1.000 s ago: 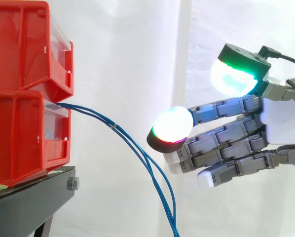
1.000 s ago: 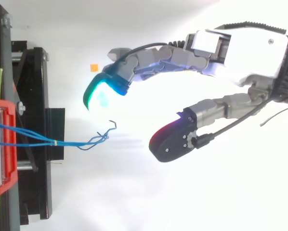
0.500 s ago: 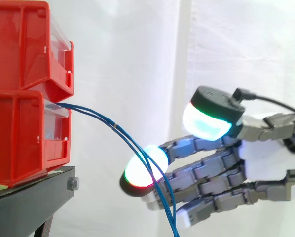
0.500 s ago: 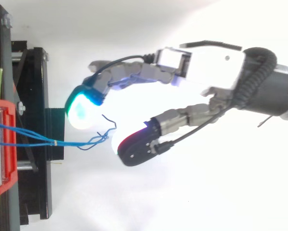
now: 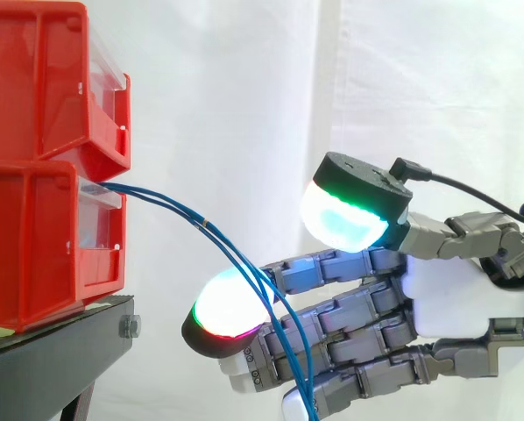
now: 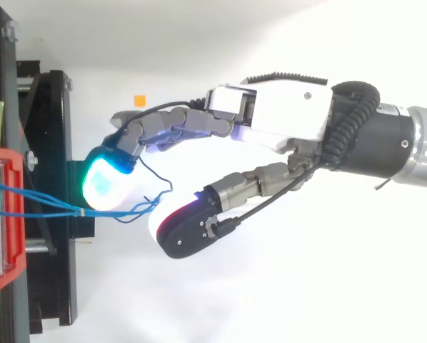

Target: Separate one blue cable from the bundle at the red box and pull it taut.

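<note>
Two blue cables (image 5: pixel 211 230) come out of the lower red bin (image 5: pixel 43 237) and sag down to the right. A small band ties them together a short way out (image 6: pixel 80 211). My hand (image 5: pixel 459 294) reaches in from the right with its fingers curved and the thumb apart from them, and it is open. In the side view the cables cross in front of its fingers (image 5: pixel 332 333). From above, the cables' loose end (image 6: pixel 156 202) lies between a glowing cyan fingertip (image 6: pixel 105 184) and the thumb (image 6: pixel 185 227). Nothing is pinched.
An upper red bin (image 5: pixel 47 79) sits stacked on the lower one, both on a black stand (image 5: pixel 60 351). The stand's frame (image 6: pixel 53 179) runs along the left of the top view. A small orange mark (image 6: pixel 139 100) lies on the white ground.
My hand has moved left and down toward the bins. Its fingers now reach the hanging cables, with the cables' loose end between fingertip and thumb. The cables have hardly shifted.
</note>
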`<state>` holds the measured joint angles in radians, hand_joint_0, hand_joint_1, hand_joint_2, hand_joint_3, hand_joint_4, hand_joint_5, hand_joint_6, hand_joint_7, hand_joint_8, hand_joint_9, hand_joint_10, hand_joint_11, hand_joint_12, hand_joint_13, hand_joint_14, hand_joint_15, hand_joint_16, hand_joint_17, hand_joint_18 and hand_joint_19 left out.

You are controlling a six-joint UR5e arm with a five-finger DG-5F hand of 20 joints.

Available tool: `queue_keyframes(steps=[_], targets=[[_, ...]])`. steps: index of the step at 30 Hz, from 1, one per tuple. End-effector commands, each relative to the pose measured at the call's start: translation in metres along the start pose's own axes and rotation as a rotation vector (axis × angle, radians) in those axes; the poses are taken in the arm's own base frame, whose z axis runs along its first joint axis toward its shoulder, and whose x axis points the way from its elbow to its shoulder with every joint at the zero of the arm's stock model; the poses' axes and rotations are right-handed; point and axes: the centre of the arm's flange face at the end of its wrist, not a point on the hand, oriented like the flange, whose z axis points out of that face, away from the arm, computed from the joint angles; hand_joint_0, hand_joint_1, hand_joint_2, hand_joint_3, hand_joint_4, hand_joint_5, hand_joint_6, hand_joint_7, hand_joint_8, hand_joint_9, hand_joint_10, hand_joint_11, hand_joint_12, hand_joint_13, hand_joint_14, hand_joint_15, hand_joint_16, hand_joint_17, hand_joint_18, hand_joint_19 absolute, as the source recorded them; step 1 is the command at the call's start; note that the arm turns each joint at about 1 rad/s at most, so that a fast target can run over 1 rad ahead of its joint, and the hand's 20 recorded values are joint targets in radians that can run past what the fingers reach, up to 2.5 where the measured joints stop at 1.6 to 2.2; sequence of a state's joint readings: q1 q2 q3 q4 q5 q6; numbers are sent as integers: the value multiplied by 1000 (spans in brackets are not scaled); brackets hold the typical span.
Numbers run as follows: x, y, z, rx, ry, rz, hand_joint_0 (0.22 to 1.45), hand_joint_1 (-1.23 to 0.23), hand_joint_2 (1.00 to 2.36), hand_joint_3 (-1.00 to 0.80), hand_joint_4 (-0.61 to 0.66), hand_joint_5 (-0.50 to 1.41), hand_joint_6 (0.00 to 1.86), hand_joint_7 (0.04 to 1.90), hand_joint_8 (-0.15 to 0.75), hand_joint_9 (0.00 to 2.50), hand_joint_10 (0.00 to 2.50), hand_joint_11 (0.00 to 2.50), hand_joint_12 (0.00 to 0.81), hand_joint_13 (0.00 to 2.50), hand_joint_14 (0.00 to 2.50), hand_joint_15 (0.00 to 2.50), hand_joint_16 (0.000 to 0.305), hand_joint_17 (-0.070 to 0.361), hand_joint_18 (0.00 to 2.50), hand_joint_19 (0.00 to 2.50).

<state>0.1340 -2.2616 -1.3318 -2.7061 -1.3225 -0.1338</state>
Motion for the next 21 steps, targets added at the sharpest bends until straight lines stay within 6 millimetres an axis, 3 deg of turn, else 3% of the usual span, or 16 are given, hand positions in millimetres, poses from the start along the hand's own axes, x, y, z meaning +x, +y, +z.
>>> queue_keyframes(steps=[1, 3, 4, 15, 20, 21], targets=[[1, -10, 2, 10, 5, 25, 542, -572, 1000, -500, 204, -206, 502, 818, 248, 347, 6, 208, 320, 115, 4, 119, 47, 107, 214, 542], [0, -11, 2, 10, 8, 35, 543, -582, 1000, -500, 210, -203, 503, 830, 249, 354, 6, 210, 322, 121, 4, 117, 47, 107, 224, 540], [4, -22, 7, 8, 25, 56, 544, -585, 1000, -500, 212, -203, 503, 832, 248, 356, 6, 211, 322, 123, 4, 121, 47, 107, 226, 540], [5, -20, 16, -37, 44, 92, 557, -597, 1000, -500, 216, -199, 503, 840, 250, 372, 6, 221, 320, 136, 4, 125, 46, 105, 235, 547], [5, -55, 22, -24, 54, 78, 557, -596, 1000, -500, 219, -198, 503, 846, 252, 378, 7, 231, 320, 140, 4, 127, 46, 105, 237, 547], [3, -50, 27, -50, 59, 86, 558, -598, 1000, -500, 222, -196, 503, 850, 252, 380, 6, 219, 319, 142, 4, 126, 46, 104, 244, 539]])
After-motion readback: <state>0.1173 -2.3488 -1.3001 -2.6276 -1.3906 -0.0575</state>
